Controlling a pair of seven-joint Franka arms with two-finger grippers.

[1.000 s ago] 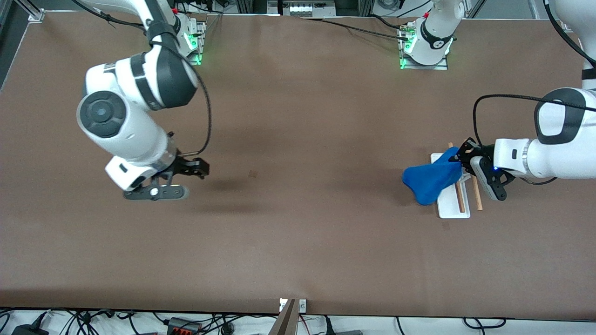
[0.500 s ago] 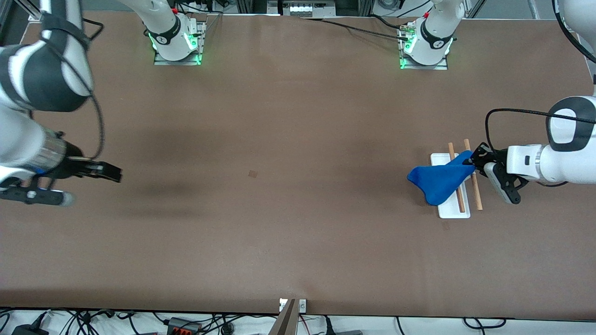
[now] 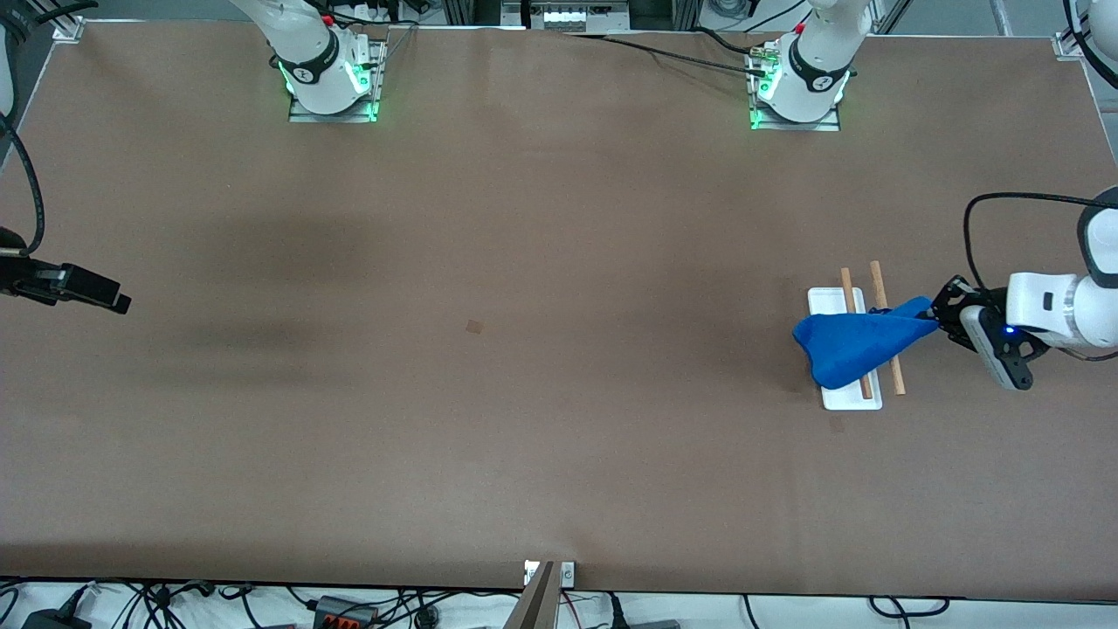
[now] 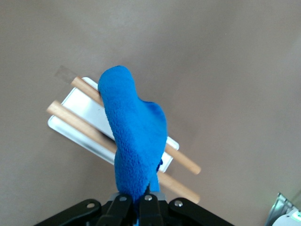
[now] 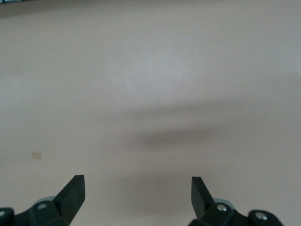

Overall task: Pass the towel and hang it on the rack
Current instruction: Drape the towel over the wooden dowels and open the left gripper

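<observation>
The left gripper (image 3: 933,320) is clamped tight on one corner of the fuzzy royal-blue towel (image 3: 854,347), just off the small white-based rack with two light-brown wooden rods (image 3: 845,397), near the left arm's end of the brown table (image 3: 524,393). The cloth stretches from the pinched corner across both rods, its loose end bunched over the white base. At the right arm's edge, the right gripper (image 5: 136,190) hangs with fingers spread wide, holding nothing.

Even overhead light is falling on the table (image 3: 559,437), soft shadows are smearing toward the right arm's end, and green lamps are glowing along the top edge.
</observation>
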